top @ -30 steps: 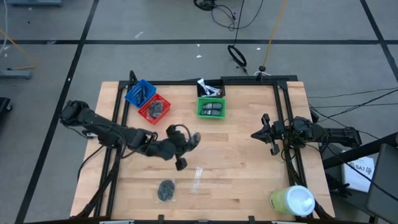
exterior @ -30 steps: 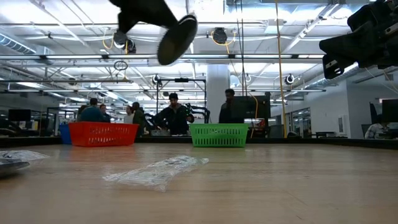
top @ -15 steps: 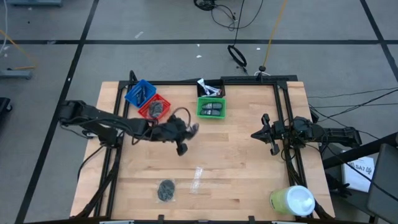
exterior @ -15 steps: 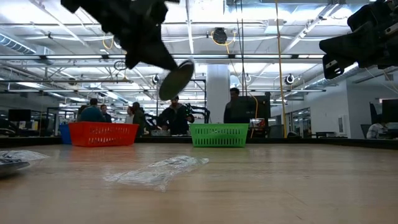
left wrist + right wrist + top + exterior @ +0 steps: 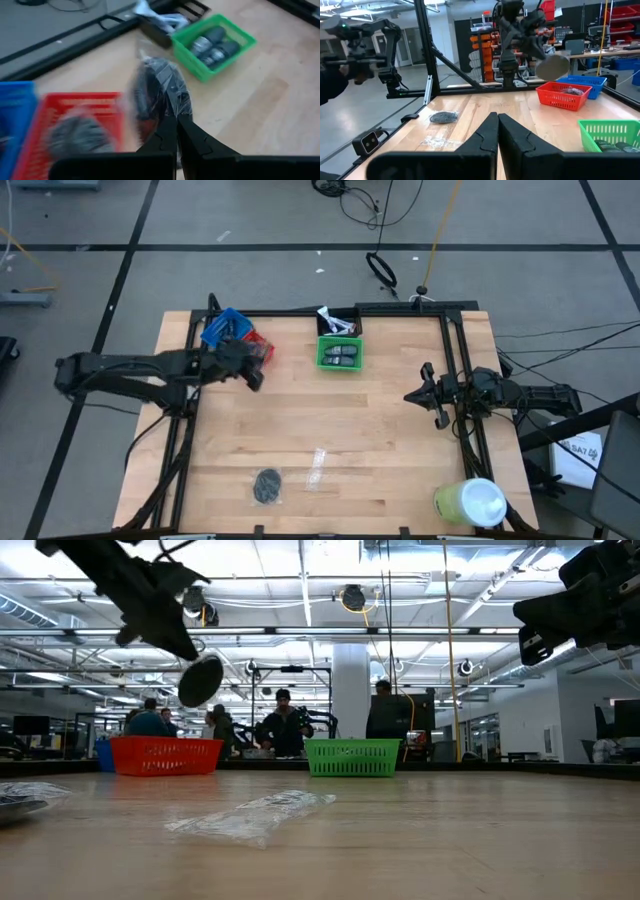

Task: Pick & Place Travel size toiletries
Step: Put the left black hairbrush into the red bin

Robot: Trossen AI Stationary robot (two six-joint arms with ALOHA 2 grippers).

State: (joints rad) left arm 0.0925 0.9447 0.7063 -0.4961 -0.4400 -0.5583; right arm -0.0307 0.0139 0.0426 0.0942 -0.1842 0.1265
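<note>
Up near the bench's far-left corner: left gripper [image 5: 250, 372] raised over the red basket [image 5: 262, 346], fingers [image 5: 172, 131] pressed together on the clear wrapping of a dark grey round disc [image 5: 159, 89]. Same disc hanging tilted in the low view [image 5: 200, 681], clear of the wood and above the red basket's rim [image 5: 165, 745]. At least one more dark grey piece lying inside that basket [image 5: 75, 135], blurred, so count uncertain. Touching the red basket on its far-left side, a blue basket [image 5: 221, 327] with dark contents.

Along the far edge, near its middle: green basket [image 5: 340, 353] with two dark grey oval pieces [image 5: 214, 42] side by side. Just behind it, a small black bin [image 5: 340, 324] with white-silver tubes [image 5: 161, 20].

Toward the near edge, left of centre: another dark grey round disc [image 5: 267, 484] flat on the wood, with a clear plastic wrapper scrap [image 5: 318, 468] near it, not touching.

At the near-right corner: big yellow-green cylinder [image 5: 469, 502] with a white top.

By the right edge, about halfway along: right gripper [image 5: 432, 395], fingers [image 5: 490, 132] closed together on nothing, well apart from every basket.
</note>
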